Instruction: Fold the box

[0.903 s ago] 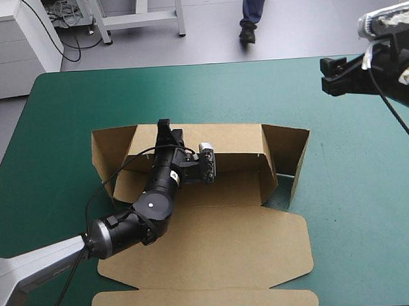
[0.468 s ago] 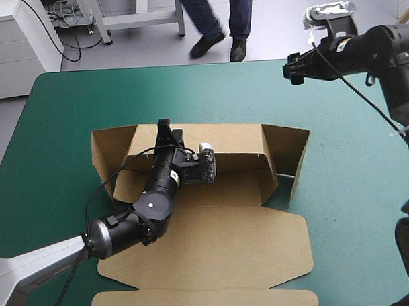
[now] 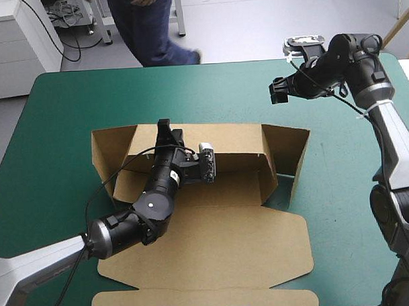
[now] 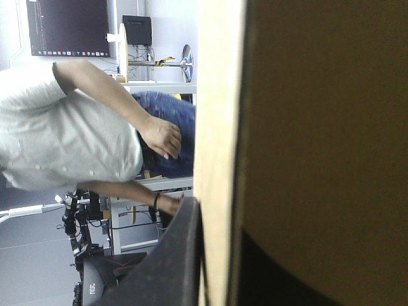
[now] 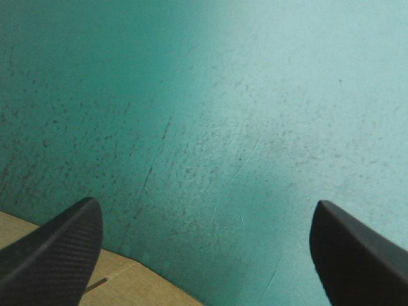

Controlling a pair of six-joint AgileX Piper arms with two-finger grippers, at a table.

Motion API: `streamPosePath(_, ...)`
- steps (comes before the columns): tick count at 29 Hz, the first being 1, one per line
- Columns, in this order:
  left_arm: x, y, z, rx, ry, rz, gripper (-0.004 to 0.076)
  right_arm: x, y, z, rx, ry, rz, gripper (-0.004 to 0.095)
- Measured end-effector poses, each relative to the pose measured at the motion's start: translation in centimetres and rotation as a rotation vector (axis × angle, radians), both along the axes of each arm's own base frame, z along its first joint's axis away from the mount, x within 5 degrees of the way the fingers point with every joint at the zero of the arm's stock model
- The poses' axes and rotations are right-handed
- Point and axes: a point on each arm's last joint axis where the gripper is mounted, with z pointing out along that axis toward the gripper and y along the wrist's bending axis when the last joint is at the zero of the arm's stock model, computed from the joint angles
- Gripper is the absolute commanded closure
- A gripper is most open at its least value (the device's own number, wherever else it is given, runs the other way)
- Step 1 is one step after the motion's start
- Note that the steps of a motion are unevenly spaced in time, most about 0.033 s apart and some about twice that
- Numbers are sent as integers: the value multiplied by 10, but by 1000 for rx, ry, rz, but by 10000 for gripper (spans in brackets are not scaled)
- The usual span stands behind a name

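The brown box (image 3: pixel 214 240) lies at the table's middle, its lid flat toward the front edge and its rear wall (image 3: pixel 224 142) raised. The right side flap (image 3: pixel 292 150) stands up at an angle. My left gripper (image 3: pixel 165 129) reaches over the tray and is shut on the top edge of the rear wall. In the left wrist view the board (image 4: pixel 319 127) stands edge-on in the gripper (image 4: pixel 217 255), with one black finger (image 4: pixel 178 255) against it. My right gripper (image 3: pixel 278 93) hovers open over bare cover beyond the box's far right corner. The right wrist view shows the gripper (image 5: pixel 205 207) with a board edge (image 5: pixel 127 284) under it.
Bare teal-green cover (image 3: pixel 353 188) stretches to the right of the box and along the far edge (image 3: pixel 188 80). The lid's front flap (image 3: pixel 203 302) reaches the table's front edge. A white cabinet (image 3: pixel 19 45) stands beyond the far left corner.
My right arm has swung in from the far right, leftward and lower, toward the box's far right corner. The left arm and the box have not moved.
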Motion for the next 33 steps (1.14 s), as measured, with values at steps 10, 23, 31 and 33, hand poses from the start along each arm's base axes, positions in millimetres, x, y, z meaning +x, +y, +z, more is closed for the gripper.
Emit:
streamPosePath(10, 0, 0, 0, 0, 0, 0, 734, -13, -1, -31, -13, 118, 20, 130)
streamPosePath(23, 0, 0, 0, -21, 0, 11, 734, -64, -8, -22, -39, 123, 76, 169)
streamPosePath(31, 0, 0, 0, -20, -1, 11, 734, -95, -2, -35, 42, 92, 182, 193)
streamPosePath(33, 0, 0, 0, -20, -1, 12, 734, -106, -1, -42, 66, 31, 194, 193)
